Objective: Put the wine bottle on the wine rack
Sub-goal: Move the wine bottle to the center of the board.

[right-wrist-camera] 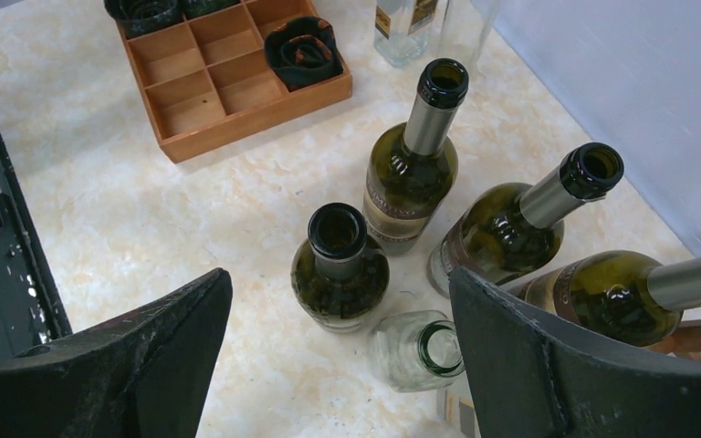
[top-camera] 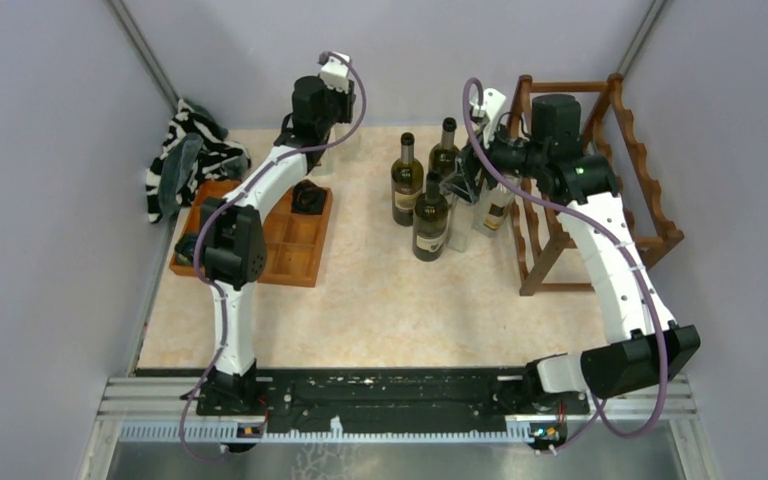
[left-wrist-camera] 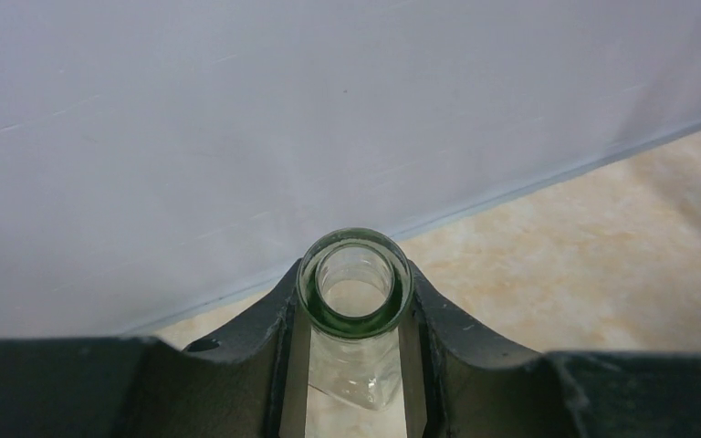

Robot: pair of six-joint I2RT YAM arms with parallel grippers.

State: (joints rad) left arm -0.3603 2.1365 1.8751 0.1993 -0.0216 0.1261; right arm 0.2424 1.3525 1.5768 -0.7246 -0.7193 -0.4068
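Step (judged): taking a bottle by the neck for transfer to the rack (top-camera: 643,160).
Left gripper (left-wrist-camera: 354,274): closed on the neck of a clear bottle (left-wrist-camera: 354,327), fingers tight on both sides just under the lip.
Right gripper (right-wrist-camera: 340,274): jaws wide apart, holding nothing, poised above the front bottle (right-wrist-camera: 338,265).
Wine bottles (top-camera: 431,220): three dark ones stand upright right of centre, towards the tabletop's (top-camera: 380,310) far edge and just beside the rack (a fourth stands upright beside them, partly hidden).
Rack location: far right corner.
Tray (top-camera: 295,245): left edge, not part of the job.
Method: centre the open jaws on the front bottle's neck and come straight down. A small clear bottle (right-wrist-camera: 415,351) stands just beside it, so allow no sideways drift. Grip below the lip, lift clear of the neighbours, then turn the bottle level for the scalloped rails.
Left arm pose: stretched over the tray to the far edge, wrist facing the back wall.
Right arm pose: rises from the near right corner across the rack's front, wrist bent left, fingers pointing left and only slightly down.
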